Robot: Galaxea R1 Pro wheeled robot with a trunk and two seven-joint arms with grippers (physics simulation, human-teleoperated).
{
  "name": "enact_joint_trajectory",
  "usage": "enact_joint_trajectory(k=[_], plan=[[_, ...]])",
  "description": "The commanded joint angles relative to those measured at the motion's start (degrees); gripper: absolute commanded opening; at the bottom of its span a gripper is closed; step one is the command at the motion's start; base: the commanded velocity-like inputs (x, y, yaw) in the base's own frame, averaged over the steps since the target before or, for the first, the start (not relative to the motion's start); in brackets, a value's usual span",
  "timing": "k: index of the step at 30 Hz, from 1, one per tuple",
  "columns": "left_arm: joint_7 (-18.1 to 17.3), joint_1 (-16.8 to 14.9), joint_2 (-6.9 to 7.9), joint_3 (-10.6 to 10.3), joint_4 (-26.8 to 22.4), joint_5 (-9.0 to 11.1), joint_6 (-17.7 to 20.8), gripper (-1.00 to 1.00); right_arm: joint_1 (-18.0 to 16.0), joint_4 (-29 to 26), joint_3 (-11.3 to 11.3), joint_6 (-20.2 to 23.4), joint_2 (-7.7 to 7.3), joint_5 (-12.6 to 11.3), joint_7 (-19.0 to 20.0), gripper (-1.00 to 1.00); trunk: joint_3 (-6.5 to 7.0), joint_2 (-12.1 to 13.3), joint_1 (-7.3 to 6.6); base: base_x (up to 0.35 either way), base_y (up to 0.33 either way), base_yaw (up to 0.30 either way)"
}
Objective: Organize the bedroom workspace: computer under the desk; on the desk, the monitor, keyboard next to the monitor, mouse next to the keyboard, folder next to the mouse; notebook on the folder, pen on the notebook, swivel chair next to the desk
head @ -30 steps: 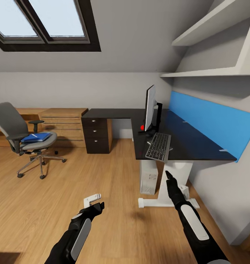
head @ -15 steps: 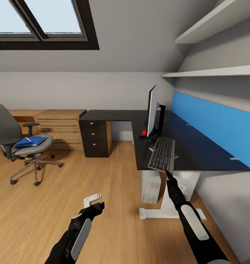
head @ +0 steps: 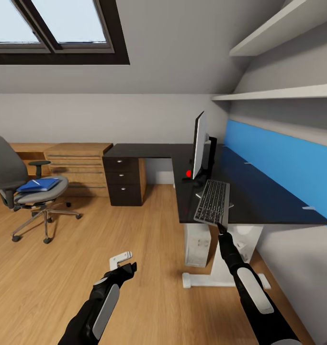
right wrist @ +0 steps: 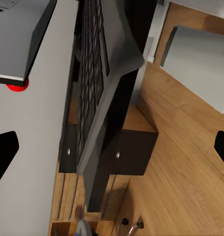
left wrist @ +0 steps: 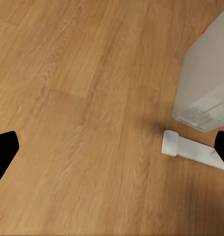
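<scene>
The black desk (head: 264,201) carries the monitor (head: 198,146), seen edge-on, and the keyboard (head: 212,202), which lies at the desk's near edge. Under the desk stands the pale computer (head: 197,244). At the far left is the swivel chair (head: 12,182) with the blue folder (head: 39,184) on its seat; a thin white pen (head: 37,181) lies on the folder. I cannot make out the notebook or the mouse. My right gripper (head: 221,229) is open, just below the keyboard's (right wrist: 92,83) near edge. My left gripper (head: 121,261) hangs open over the floor, near the computer (left wrist: 205,83).
A black three-drawer unit (head: 126,179) supports the desk's left wing, beside a light-wood chest (head: 77,160). A blue wall panel (head: 278,165) and white shelves (head: 278,93) sit behind the desk. The desk's white foot (head: 216,280) juts onto the wood floor.
The camera has moved closer to the desk, mostly in the first half second. My right gripper's tip now sits at the keyboard's near edge. Both arms keep the same pose.
</scene>
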Motion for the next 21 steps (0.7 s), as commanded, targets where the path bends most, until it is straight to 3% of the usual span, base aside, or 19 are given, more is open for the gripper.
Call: enact_joint_trajectory(k=[1,7,21], plan=[[0.6,0.0,0.00,-0.1,-0.2,0.6,0.1,1.00,0.0,-0.1,0.2,-0.3,-0.06,-0.5,-0.2,1.00,-0.24,-0.4,0.22,0.001,0.000,0.000],[0.6,0.0,-0.05,-0.1,-0.3,0.7,0.1,1.00,0.0,-0.1,0.2,-0.3,-0.07,-0.5,-0.2,1.00,-1.32,-2.9,1.54,0.000,0.000,0.000],[0.6,0.0,0.04,-0.1,-0.3,0.7,0.1,1.00,0.0,-0.2,0.4,-0.2,0.10,-0.8,0.2,1.00,-1.32,-2.9,1.54,0.000,0.000,0.000]])
